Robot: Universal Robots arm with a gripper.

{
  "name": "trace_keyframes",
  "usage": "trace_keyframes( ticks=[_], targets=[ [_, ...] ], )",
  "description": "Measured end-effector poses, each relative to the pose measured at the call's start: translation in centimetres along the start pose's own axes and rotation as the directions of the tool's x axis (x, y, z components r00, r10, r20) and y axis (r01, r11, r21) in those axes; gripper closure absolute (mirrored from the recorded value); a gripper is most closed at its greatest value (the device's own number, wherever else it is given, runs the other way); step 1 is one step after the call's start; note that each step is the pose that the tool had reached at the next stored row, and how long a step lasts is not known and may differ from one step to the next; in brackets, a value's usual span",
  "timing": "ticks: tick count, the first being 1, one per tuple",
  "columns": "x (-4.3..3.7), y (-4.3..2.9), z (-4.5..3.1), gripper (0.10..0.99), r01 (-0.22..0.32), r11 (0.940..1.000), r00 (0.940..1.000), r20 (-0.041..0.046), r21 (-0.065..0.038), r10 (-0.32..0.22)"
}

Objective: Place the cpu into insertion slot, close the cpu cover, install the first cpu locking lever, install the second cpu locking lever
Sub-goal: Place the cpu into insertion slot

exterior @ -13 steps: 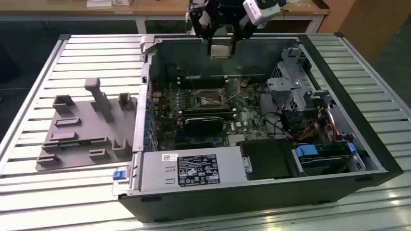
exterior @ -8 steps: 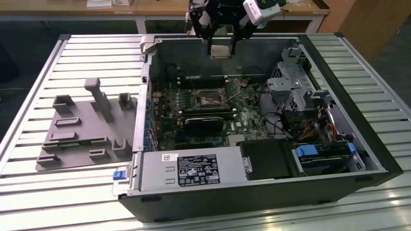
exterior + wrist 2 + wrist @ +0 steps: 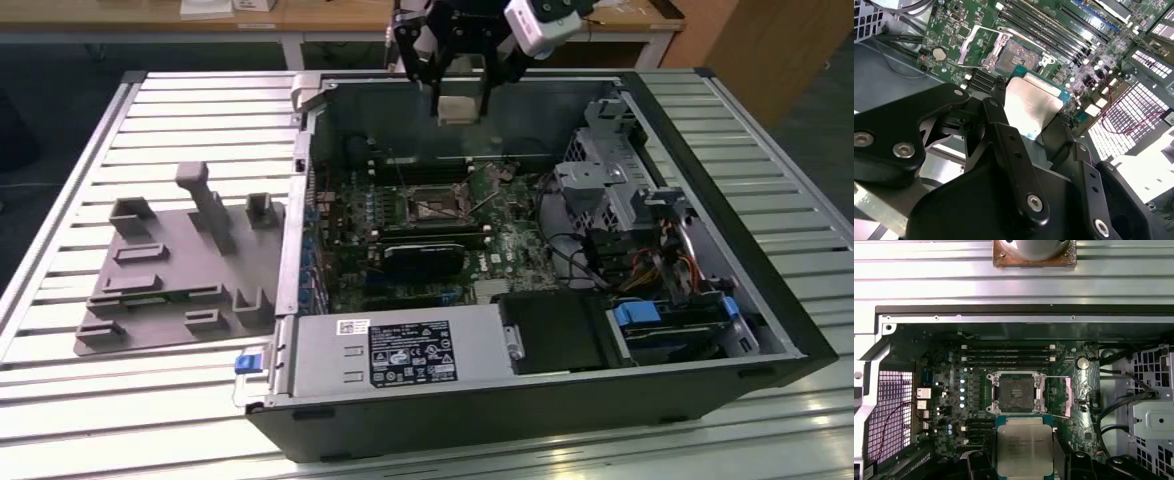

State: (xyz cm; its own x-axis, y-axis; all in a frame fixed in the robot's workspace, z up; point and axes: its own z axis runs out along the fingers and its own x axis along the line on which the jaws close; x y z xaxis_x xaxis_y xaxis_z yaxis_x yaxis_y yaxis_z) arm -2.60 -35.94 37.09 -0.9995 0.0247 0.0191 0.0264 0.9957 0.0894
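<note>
Claw point(image 3: 1031, 105) clamping cpu point(image 3: 1021, 450), insertion slot point(image 3: 1015, 391) uncovered

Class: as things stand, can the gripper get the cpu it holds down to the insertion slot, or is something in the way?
Probably yes. The gripper holds the cpu above the open case; the insertion slot lies bare, with the cpu cover swung aside, and nothing visible stands between them.

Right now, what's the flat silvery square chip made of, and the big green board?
The flat silvery square chip looks like brushed metal on top: pale grey, softly shiny. Its green rim may be circuit-board material. The big green board looks like hard plastic or fibreglass: flat, green, glossy.
</note>
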Motion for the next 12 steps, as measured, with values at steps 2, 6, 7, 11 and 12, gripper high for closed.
trace_keyframes(
  ticks=[2,6,7,11,12],
  targets=[
    [0.0,-0.02,0.2,0.549,0.0,1.0,1.0,0.0004,0.0,0.0],
    [0.06,-0.04,0.49,0.549,-0.021,0.9998,0.9998,0.0041,0.0,0.021],
    [0.08,-0.05,0.57,0.549,-0.03,0.9996,0.9995,0.0055,0.0,0.03],
    [0.17,-0.09,0.95,0.549,-0.068,0.9977,0.9976,0.0106,-0.001,0.068],
    [0.18,-0.1,1.06,0.549,-0.079,0.9969,0.9968,0.0119,-0.001,0.079]
  ],
)
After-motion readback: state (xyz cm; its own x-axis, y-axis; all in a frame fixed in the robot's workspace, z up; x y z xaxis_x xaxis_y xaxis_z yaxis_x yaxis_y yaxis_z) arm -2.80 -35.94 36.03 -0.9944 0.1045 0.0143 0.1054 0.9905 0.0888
